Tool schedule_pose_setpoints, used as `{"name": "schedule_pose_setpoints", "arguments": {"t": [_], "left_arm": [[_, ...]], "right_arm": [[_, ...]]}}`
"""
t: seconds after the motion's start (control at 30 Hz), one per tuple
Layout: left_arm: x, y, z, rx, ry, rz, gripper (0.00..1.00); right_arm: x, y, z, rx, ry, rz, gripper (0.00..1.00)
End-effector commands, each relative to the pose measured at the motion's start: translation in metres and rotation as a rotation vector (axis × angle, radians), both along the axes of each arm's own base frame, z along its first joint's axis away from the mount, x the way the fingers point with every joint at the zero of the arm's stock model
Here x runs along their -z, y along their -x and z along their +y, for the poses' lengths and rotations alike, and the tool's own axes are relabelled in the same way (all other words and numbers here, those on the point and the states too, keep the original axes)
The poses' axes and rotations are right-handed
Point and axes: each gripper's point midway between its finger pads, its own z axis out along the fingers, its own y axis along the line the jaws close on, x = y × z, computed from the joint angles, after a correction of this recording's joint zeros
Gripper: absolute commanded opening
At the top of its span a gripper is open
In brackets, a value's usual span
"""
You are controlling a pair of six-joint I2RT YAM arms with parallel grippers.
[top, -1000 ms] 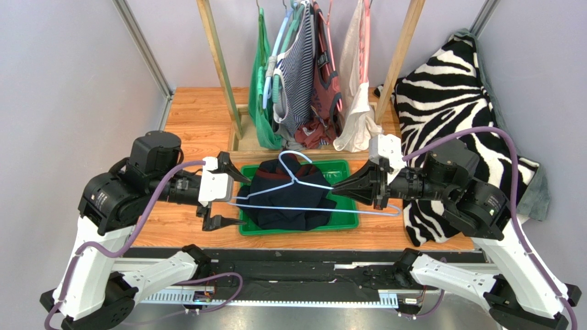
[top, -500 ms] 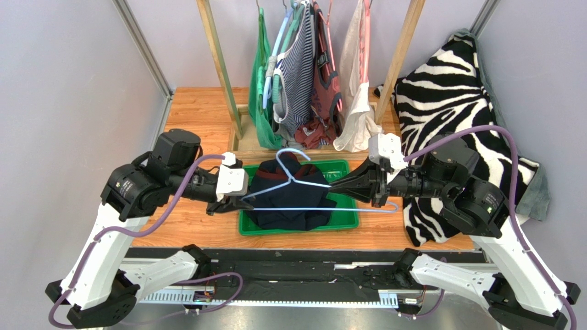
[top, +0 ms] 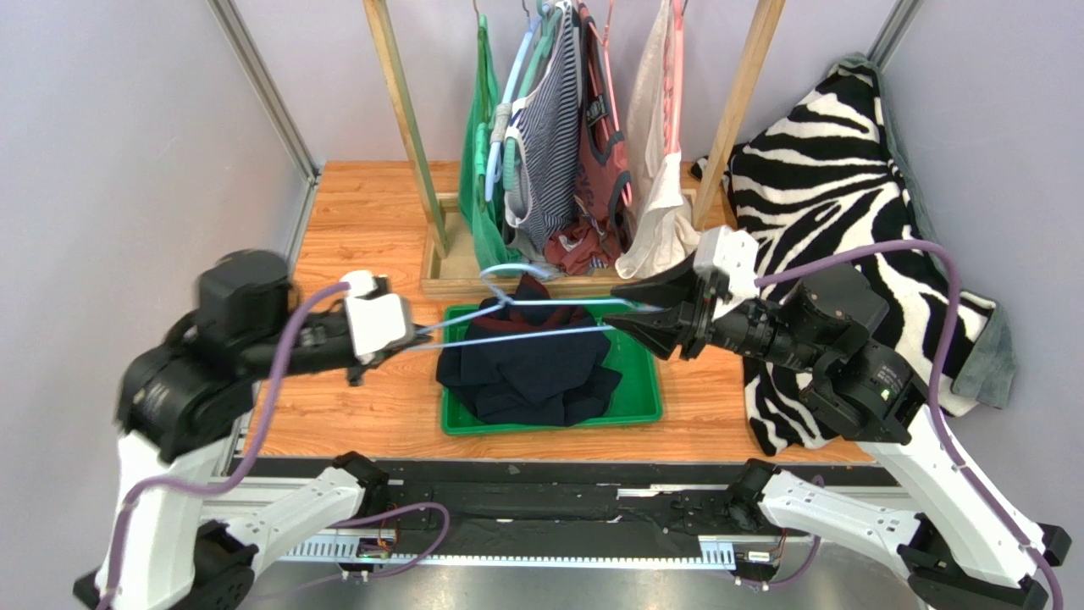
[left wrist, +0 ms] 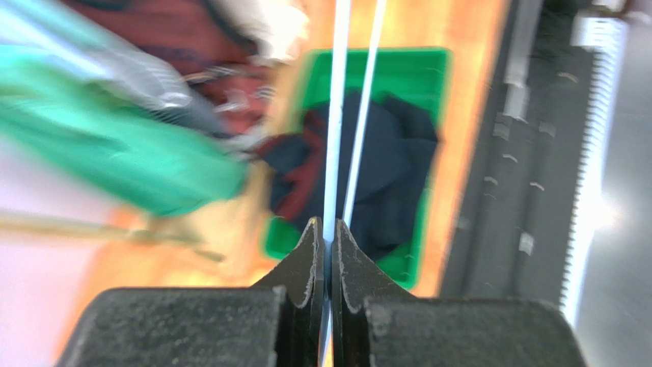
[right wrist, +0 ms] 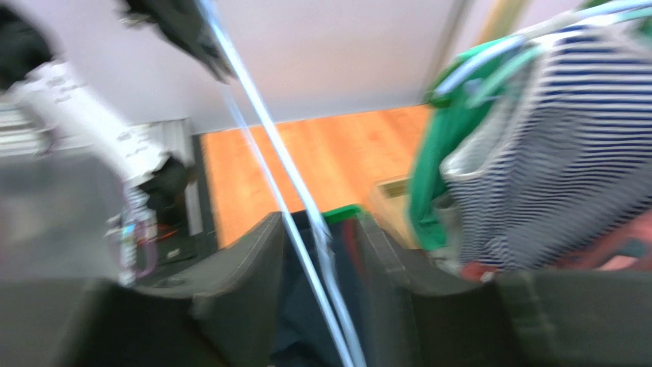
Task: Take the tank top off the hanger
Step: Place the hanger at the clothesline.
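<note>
The left gripper (left wrist: 325, 233) is pinched tight on one end of the pale blue wire hanger (left wrist: 335, 115), which spans bare above the green bin (top: 640, 402). The dark navy tank top (top: 528, 371) lies crumpled in that bin, seemingly free of the hanger. The removal therefore looks done, and probably only setting the hanger aside is left. At the right gripper (right wrist: 315, 237) the wires run between slightly parted jaws, and blur hides whether they pinch.

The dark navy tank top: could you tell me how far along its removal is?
Apparently done: the dark navy tank top lies in the green plastic tray, off the pale blue hanger. In hand: left claw clamps it, right claw at its other end. Left: nothing obvious.
</note>
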Motion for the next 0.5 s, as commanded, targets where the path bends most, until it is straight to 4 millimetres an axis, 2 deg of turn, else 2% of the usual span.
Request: {"name": "schedule_pose_setpoints", "arguments": {"t": [0.0,0.03,0.1,0.13,0.3,0.37,0.4,0.47], "left_arm": [[-0.06,0.016,0.044,-0.218,0.13,-0.211,0.0],[-0.067,0.014,0.06,-0.312,0.139,-0.255,0.0],[-0.08,0.005,0.076,-0.43,0.167,-0.318,0.0],[-0.084,0.001,0.091,-0.526,0.171,-0.342,0.0],[-0.127,-0.01,0.134,-0.797,0.265,-0.478,0.0],[-0.139,-0.017,0.143,-0.876,0.313,-0.496,0.0],[-0.141,-0.022,0.15,-0.924,0.32,-0.5,0.0],[-0.137,-0.037,0.15,-0.968,0.337,-0.478,0.0]], "right_arm": [[-0.059,-0.035,-0.031,0.278,-0.219,-0.099,0.65],[-0.061,-0.038,-0.034,0.297,-0.22,-0.105,0.69],[-0.067,-0.042,-0.041,0.339,-0.23,-0.113,0.77],[-0.069,-0.042,-0.042,0.346,-0.232,-0.121,0.77],[-0.065,-0.042,-0.046,0.359,-0.21,-0.117,0.76],[-0.06,-0.044,-0.047,0.374,-0.206,-0.099,0.76],[-0.056,-0.045,-0.048,0.38,-0.204,-0.09,0.76],[-0.053,-0.046,-0.05,0.394,-0.207,-0.085,0.76]]}}
